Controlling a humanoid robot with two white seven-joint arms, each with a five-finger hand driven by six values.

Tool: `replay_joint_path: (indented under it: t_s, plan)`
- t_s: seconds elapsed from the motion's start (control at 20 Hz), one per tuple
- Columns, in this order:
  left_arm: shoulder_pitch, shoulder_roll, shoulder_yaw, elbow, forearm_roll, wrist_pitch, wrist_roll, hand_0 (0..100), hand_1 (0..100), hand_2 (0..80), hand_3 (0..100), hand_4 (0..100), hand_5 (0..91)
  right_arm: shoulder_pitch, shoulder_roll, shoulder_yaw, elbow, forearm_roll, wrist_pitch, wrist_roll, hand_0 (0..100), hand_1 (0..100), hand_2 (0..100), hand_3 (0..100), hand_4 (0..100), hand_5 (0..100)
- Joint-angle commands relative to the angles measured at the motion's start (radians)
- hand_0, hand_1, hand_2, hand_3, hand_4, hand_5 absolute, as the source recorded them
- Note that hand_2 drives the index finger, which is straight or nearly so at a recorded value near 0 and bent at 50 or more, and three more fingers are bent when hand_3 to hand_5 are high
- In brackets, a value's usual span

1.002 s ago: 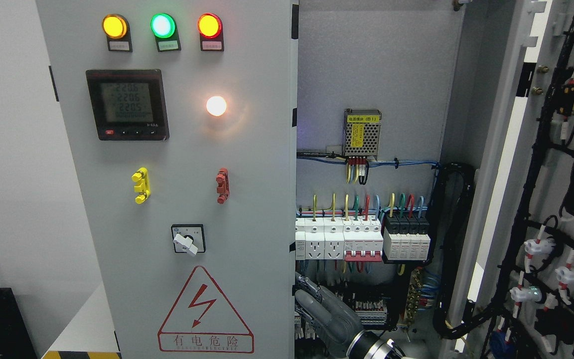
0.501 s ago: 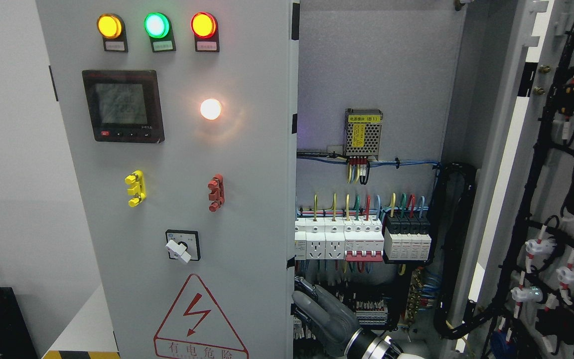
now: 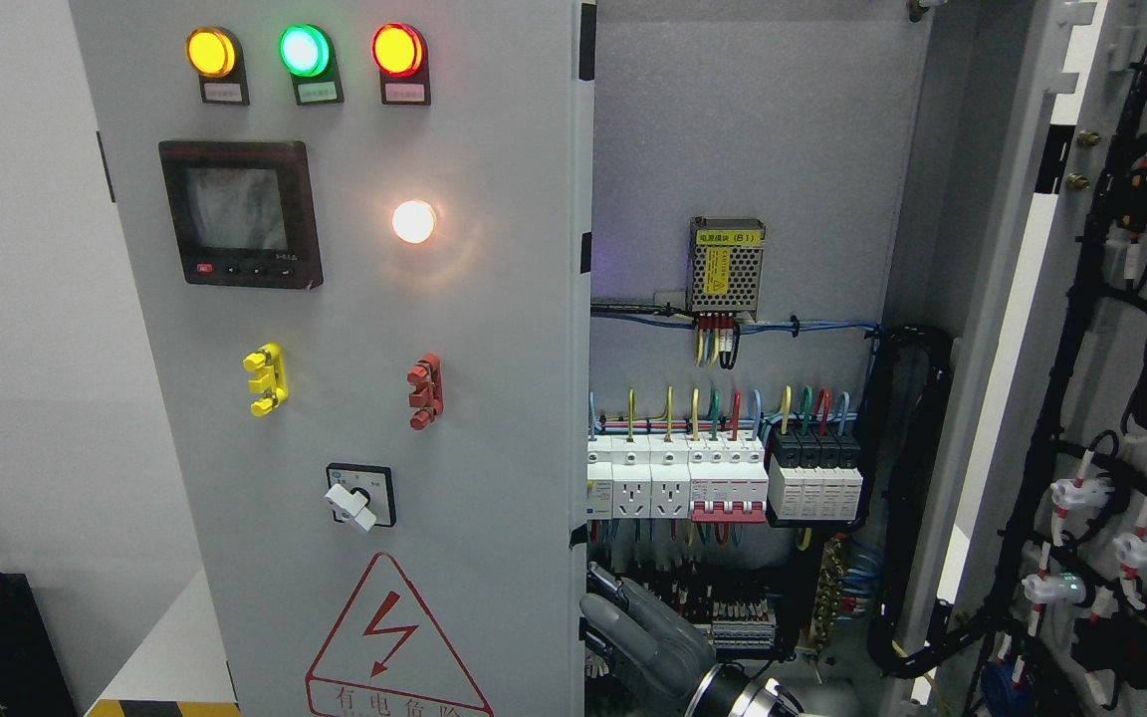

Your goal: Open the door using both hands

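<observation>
Door [image 3: 374, 398] edge sits just left of the right robot hand [image 3: 648, 637].

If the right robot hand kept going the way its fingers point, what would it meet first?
Probably the inner edge of the grey cabinet door: the right robot hand points up-left toward it, fingertips seemingly beside it; depth is unclear.

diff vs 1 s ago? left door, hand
The left door has swung a little further open: its lamps, meter and rotary switch have drifted left in the picture, and the meter's digits no longer read. The right hand at the door's inner edge has shifted slightly left with it. The right door and interior wiring are unchanged.
</observation>
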Motion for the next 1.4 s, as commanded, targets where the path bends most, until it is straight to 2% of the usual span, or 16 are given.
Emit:
replay_joint_path:
  t_s: [0.0, 0.1, 0.4, 0.55, 0.85, 1.1, 1.35]
  plan:
    - [0.000, 0.000, -0.014, -0.028, 0.000, 0.000, 0.000, 12, 39, 0.0, 0, 0, 0.0, 0.010, 0.000, 0.009, -0.041, -0.014, 0.003, 0.050, 12, 39, 0, 0, 0, 0]
    - [0.000, -0.001, -0.014, -0.028, 0.000, 0.000, 0.000, 12, 39, 0.0, 0, 0, 0.0, 0.008, 0.000, 0.011, -0.043, -0.014, 0.003, 0.070, 12, 39, 0, 0, 0, 0]
    - [0.000, 0.000, -0.014, -0.028, 0.000, 0.000, 0.000, 12, 39, 0.0, 0, 0, 0.0, 0.006, 0.003, 0.023, -0.055, -0.014, 0.003, 0.077, 12, 39, 0, 0, 0, 0]
    - [0.000, 0.000, -0.014, -0.028, 0.000, 0.000, 0.000, 12, 39, 0.0, 0, 0, 0.0, 0.010, 0.006, 0.028, -0.078, -0.014, 0.004, 0.140, 12, 39, 0, 0, 0, 0]
    - [0.000, 0.000, -0.014, -0.028, 0.000, 0.000, 0.000, 12, 39, 0.0, 0, 0, 0.0, 0.011, 0.009, 0.043, -0.125, -0.023, 0.047, 0.178, 12, 39, 0, 0, 0, 0]
    - [0.000, 0.000, -0.014, -0.028, 0.000, 0.000, 0.000, 12, 39, 0.0, 0, 0, 0.0, 0.022, 0.011, 0.048, -0.184, -0.095, 0.128, 0.183, 12, 39, 0, 0, 0, 0]
    - [0.000, 0.000, -0.014, -0.028, 0.000, 0.000, 0.000, 12, 39, 0.0, 0, 0, 0.0, 0.048, 0.009, 0.078, -0.236, -0.100, 0.136, 0.185, 12, 39, 0, 0, 0, 0]
